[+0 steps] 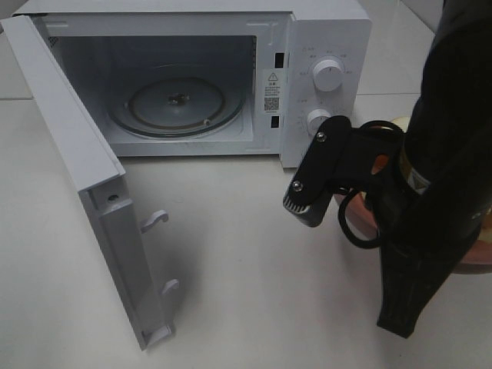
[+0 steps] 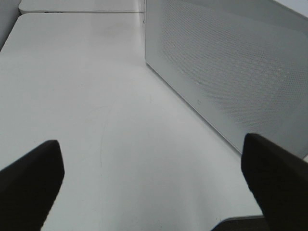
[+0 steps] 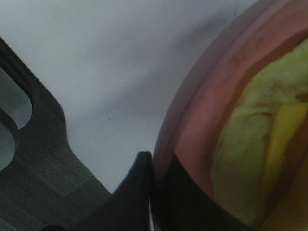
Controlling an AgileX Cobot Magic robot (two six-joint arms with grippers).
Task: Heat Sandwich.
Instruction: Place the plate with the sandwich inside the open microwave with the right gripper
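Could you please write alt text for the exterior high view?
A white microwave stands with its door swung open and its glass turntable bare. Near its dials, the right tool sits at a pink plate mostly hidden by the arm.

Your high camera looks down from the front into the open microwave (image 1: 327, 34) on the surface (image 1: 254, 261). Your left wrist camera skims low over that surface beside the microwave. Your right wrist camera presses close to the rim of the plate (image 3: 202, 120).
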